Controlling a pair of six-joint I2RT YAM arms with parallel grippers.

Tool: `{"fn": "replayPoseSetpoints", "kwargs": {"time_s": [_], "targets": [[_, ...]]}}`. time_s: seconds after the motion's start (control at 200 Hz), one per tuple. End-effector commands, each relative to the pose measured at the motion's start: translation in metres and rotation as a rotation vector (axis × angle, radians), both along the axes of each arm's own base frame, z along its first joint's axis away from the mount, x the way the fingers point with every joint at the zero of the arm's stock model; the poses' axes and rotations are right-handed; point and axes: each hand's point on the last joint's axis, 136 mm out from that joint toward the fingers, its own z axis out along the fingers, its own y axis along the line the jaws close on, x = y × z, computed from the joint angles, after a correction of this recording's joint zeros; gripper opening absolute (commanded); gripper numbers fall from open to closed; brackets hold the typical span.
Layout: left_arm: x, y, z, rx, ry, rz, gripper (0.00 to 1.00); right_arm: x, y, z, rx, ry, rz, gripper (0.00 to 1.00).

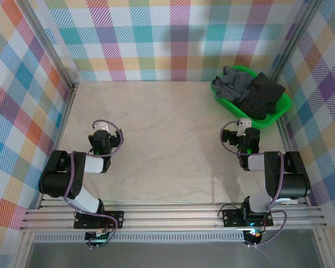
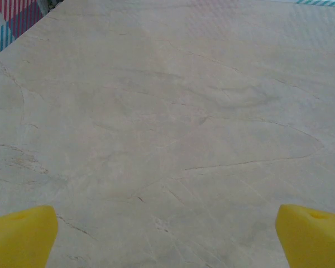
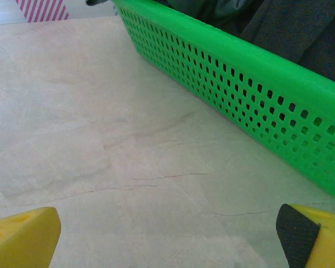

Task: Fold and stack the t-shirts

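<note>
Crumpled t-shirts lie in the green basket point(image 1: 279, 110) at the back right: a medium grey t-shirt point(image 1: 233, 84) on the left and a black t-shirt point(image 1: 262, 96) on the right. From the right wrist, dark t-shirt cloth point(image 3: 301, 28) shows above the basket's perforated wall point(image 3: 240, 84). My right gripper point(image 1: 241, 121) is open just in front of the basket, with nothing between its yellow fingertips point(image 3: 22, 237). My left gripper point(image 1: 102, 126) is open over bare table at the left, its yellow fingertips point(image 2: 22, 234) wide apart and holding nothing.
The pale marble-look table point(image 1: 167, 139) spans the space between the arms. Plaid walls and metal posts point(image 1: 67, 72) close it in on three sides. A metal rail point(image 1: 173, 215) runs along the near edge by the arm bases.
</note>
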Motion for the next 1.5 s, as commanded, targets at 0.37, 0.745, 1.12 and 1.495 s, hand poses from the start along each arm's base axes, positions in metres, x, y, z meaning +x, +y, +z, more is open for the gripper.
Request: {"fn": "replayPoseSetpoints", "kwargs": {"time_s": [0.37, 0.745, 1.12, 1.495], "targets": [[0.000, -0.001, 0.009, -0.002, -0.039, 0.004, 1.00, 0.005, 0.000, 0.010, 0.003, -0.039, 0.000, 1.00], [-0.001, -0.001, 0.014, -0.005, -0.052, 0.001, 1.00, 0.004, 0.000, 0.017, -0.009, -0.053, -0.012, 1.00], [-0.050, 0.003, 0.192, -0.283, -0.041, 0.408, 1.00, 0.005, 0.069, 0.214, 0.299, 0.062, -0.028, 1.00], [0.042, -0.162, 0.246, -0.718, 0.185, -0.196, 0.92, 0.122, -0.050, 0.182, 0.264, 0.194, -0.486, 0.90]]}}
